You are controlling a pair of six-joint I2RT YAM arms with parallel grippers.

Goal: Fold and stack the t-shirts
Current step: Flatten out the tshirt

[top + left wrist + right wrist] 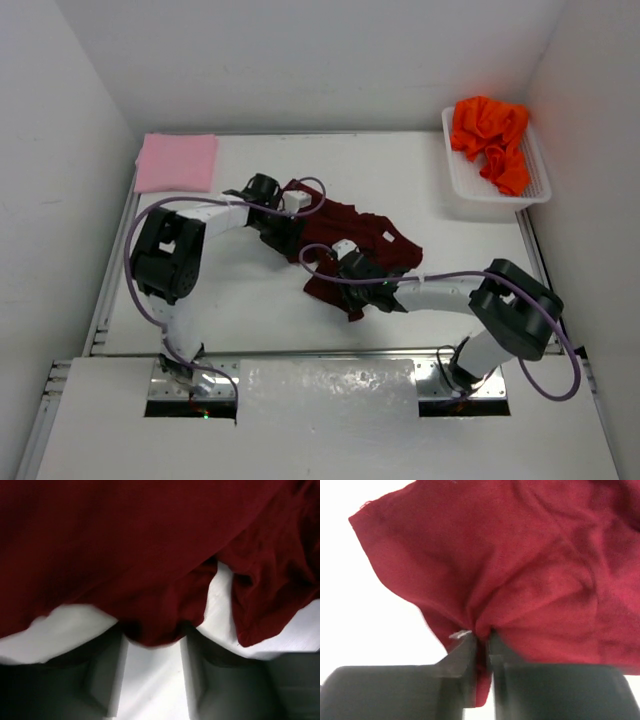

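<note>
Top external view first: I see the maroon shirt (355,235) lying crumpled near the middle of the table (250,310), spread roughly from 10 o'clock to 5 o'clock. The pink shirt (177,162) lies flat as a neat rectangle in the table's 10 o'clock corner, well apart from the maroon one. At 2 o'clock the basket (465,192) holds the orange shirt (490,140), bunched in a heap.

My left gripper (283,226) sits at the maroon shirt's 10 o'clock end, and my right gripper (347,298) at its 6 o'clock edge.

From the left wrist view, the left gripper (152,642) has its jaws standing apart, with bare table showing between the fingers (107,680). A rounded fold of the maroon shirt (140,545) dips into the gap at the tips. It fills the space from one finger to the other, but I cannot tell whether it is pressed yet. More of the cloth hangs toward 3 o'clock in that view.

From the right wrist view, the right gripper (481,639) has its fingers (460,660) drawn almost together. They pinch a gathered pleat of the maroon shirt (520,570), and the wrinkles fan out from that pinch toward 12 o'clock. A sliver of cloth hangs down between the jaws.
</note>
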